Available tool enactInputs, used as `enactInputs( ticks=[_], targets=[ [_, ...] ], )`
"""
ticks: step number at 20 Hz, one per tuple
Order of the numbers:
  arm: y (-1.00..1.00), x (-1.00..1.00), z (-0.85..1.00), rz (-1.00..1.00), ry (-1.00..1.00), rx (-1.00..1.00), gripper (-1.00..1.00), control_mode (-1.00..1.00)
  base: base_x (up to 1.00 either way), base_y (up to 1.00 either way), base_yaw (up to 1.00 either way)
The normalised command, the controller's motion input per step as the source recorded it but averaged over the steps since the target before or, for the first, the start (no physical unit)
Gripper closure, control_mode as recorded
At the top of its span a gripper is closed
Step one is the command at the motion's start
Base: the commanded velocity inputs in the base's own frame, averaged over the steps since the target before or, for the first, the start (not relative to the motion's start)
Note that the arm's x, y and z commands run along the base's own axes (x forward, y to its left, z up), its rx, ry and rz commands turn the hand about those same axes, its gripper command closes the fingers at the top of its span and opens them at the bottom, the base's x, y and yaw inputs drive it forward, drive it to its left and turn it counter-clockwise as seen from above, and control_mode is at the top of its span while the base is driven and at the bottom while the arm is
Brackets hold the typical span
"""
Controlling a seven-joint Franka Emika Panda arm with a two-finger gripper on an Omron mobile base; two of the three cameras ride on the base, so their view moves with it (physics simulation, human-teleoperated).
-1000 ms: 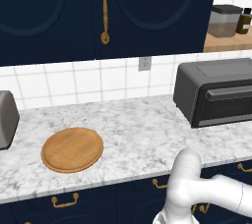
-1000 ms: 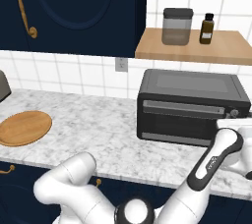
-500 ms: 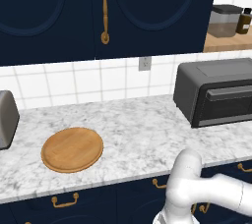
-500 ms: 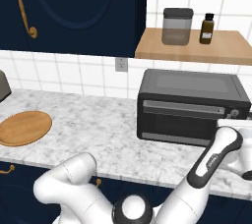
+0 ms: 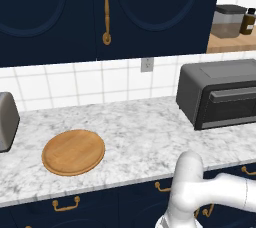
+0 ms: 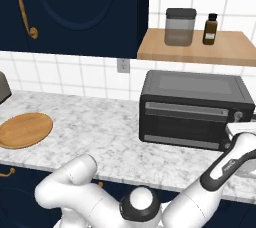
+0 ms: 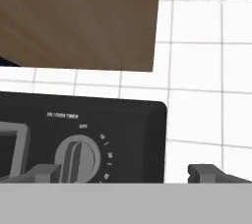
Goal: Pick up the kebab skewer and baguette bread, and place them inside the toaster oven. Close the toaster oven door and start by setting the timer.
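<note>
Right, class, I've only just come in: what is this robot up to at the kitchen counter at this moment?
The white arm has reached to the right end of the toaster oven, whose door is shut. Its end effector is open and sits in front of the timer knob, with one fingertip low beside the knob and not visibly gripping it. A round wooden board lies on the marble counter to the left, with nothing on it.
</note>
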Motion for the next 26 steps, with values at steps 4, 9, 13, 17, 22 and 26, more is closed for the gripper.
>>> enactInputs(
  ticks=[4,9,13,17,22,26],
  targets=[
    [0.3,0.0,0.02,-0.2,-0.08,0.0,-1.0,-1.0,0.0,0.0,0.0],
    [0.21,0.03,0.12,-0.27,-0.06,0.0,-1.0,-1.0,0.0,0.0,0.0],
    [0.0,0.14,0.06,-0.2,0.0,0.0,-1.0,-1.0,0.0,0.0,0.0],
    [0.0,0.08,0.01,-0.1,0.0,0.05,-1.0,-1.0,0.0,0.0,0.0],
    [0.0,0.01,0.1,-0.03,0.0,0.08,-1.0,-1.0,0.0,0.0,0.0],
    [0.0,0.0,0.13,-0.01,0.0,0.06,-1.0,-1.0,0.0,0.0,0.0]
  ],
)
